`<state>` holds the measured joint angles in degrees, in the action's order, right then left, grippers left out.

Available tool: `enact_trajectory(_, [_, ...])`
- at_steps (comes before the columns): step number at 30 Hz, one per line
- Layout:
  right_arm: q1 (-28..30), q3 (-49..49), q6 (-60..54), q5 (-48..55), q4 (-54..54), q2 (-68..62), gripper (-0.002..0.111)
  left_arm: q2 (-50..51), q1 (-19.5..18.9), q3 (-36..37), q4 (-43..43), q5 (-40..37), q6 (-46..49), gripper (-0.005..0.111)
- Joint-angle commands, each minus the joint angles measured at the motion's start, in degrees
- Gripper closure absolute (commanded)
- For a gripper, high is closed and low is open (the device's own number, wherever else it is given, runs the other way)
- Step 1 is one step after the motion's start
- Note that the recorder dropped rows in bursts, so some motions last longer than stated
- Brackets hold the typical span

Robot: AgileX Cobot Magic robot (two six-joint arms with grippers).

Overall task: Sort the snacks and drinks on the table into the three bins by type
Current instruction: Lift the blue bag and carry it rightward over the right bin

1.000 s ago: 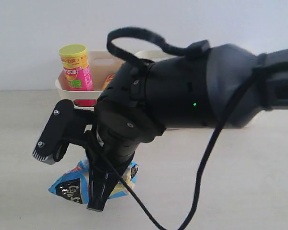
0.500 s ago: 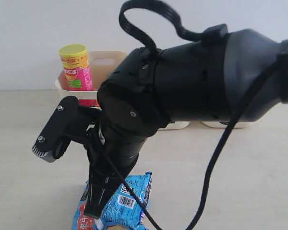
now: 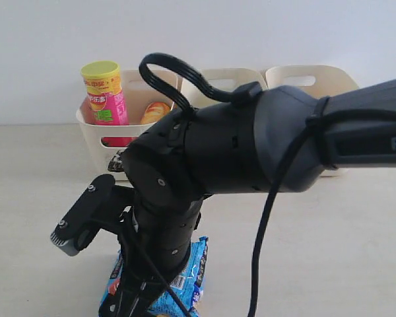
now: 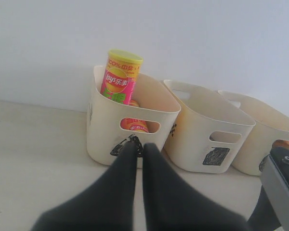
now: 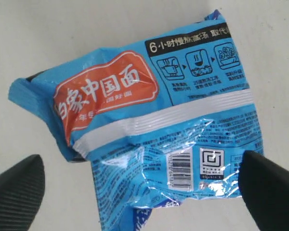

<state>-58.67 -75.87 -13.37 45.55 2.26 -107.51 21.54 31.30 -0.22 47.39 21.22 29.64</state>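
The blue-white bag lies flat on the table, also seen in the exterior view. My right gripper hangs just above it, open wide, with one finger on each side of the bag's lower end; in the exterior view my right gripper sits at the bottom left. The pink-red canister stands in the triangle bin, with a snack pack beside it. My left gripper is shut and empty, pointing at that bin. The drink cartons are out of view.
The square bin and a third bin stand right of the triangle bin along the back wall. Something orange shows at the third bin's handle. The big right arm blocks the middle of the exterior view.
The bag went from crumpled upright to lying flat, nearer the front. The right gripper has dropped lower over it, now open.
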Motion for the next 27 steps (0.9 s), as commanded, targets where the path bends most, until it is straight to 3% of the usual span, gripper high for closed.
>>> enact_trajectory(1, [0.2,-0.1,2.6,-0.4,-1.4,0.1,0.008,-0.3,-0.1,0.2,-0.3,-0.1,0.4,0.103])
enact_trajectory(7, [-1.3,-0.1,4.1,-4.2,-0.2,-4.3,0.008,-0.3,-0.1,0.2,-0.3,-0.1,0.4,0.103])
enact_trajectory(14, [-1.4,-0.1,15.0,-5.8,16.8,-11.8,0.009,-0.3,-0.1,0.2,-0.3,-0.1,0.4,0.103])
enact_trajectory(15, [-1.4,-0.1,14.7,-6.2,16.8,-11.9,0.017,-0.3,-0.1,0.2,-0.3,-0.1,0.4,0.103])
enact_trajectory(17, [-1.4,-0.1,14.5,-6.5,16.8,-11.9,0.055,-0.3,-0.1,0.2,-0.3,-0.1,0.4,0.103])
enact_trajectory(19, [-1.3,-0.2,14.3,-6.3,16.9,-11.0,0.108,-0.3,-0.1,0.2,-0.3,-0.1,0.4,0.103])
enact_trajectory(23, [-1.2,-0.2,14.3,-4.2,19.0,-4.6,0.109,-0.3,-0.1,0.2,-0.3,-0.1,0.4,0.103])
enact_trajectory(27, [3.9,-0.2,14.4,-1.5,20.1,6.1,0.108,-0.3,-0.1,0.2,-0.3,-0.3,0.4,0.103])
